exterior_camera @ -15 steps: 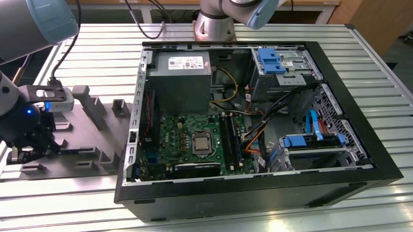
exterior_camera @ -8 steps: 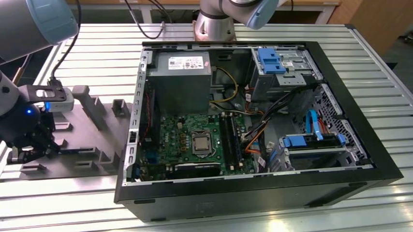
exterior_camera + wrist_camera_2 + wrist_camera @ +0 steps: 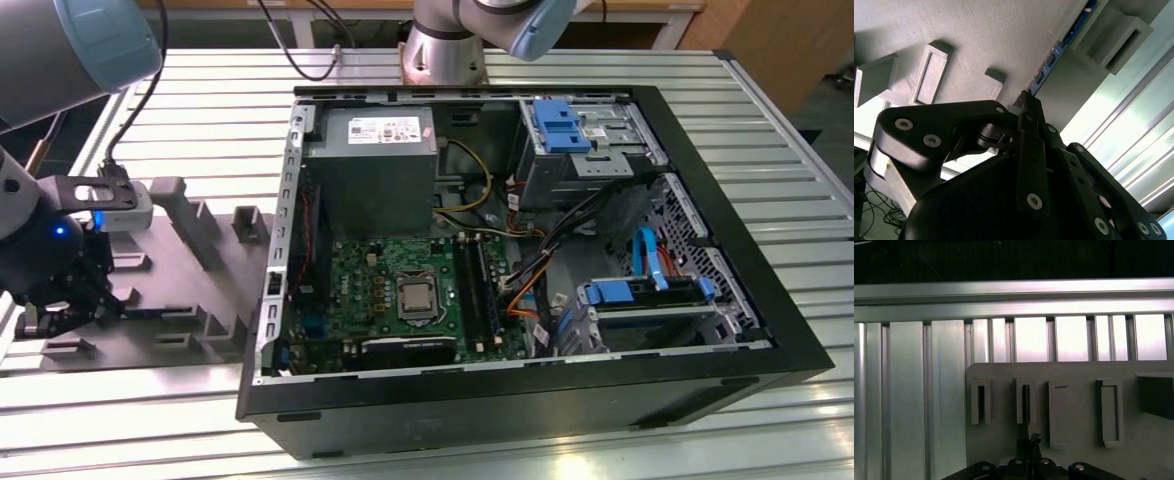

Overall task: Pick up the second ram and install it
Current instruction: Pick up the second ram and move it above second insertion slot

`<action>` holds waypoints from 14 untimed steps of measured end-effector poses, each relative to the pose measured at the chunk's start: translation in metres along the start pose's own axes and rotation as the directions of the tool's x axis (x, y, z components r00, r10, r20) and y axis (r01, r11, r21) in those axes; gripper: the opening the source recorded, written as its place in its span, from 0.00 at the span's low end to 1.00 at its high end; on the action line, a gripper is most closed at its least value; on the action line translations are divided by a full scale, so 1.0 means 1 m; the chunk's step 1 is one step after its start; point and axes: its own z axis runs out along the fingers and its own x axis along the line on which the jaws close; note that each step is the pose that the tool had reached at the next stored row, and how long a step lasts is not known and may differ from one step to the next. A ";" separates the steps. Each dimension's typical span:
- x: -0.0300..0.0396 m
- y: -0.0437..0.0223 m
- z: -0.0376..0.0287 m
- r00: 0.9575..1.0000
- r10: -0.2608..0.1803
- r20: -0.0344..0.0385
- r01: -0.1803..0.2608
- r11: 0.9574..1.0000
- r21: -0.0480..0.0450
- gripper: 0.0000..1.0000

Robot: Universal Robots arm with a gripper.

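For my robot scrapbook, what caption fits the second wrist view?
Gripper poised at the end of the blue-edged ram stick sitting in the grey tray.

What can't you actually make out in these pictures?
Whether the tool grips the second ram: second wrist view, the tool's own body covers the contact.
Which memory slots are filled: exterior view, too small.
How far the grey tray extends: first wrist view, cut off by the edge.

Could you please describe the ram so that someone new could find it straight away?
Find the pale grey tray beside the open computer case, on the exterior view's left. In the second wrist view, the ram is the thin dark strip with a blue edge standing on edge in the tray, between the gripper fingers; its neighbours are grey moulded blocks.
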 end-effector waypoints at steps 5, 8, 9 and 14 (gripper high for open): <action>0.0000 0.0000 -0.0001 1.000 0.000 0.000 0.000 1.000 0.000 0.11; 0.0000 0.0000 -0.0002 1.000 -0.001 0.000 0.001 1.000 0.000 0.11; 0.0000 0.0000 -0.0002 1.000 -0.006 0.000 0.006 1.000 0.000 0.11; 0.0000 0.0000 -0.0002 1.000 -0.022 -0.001 0.022 1.000 -0.001 0.11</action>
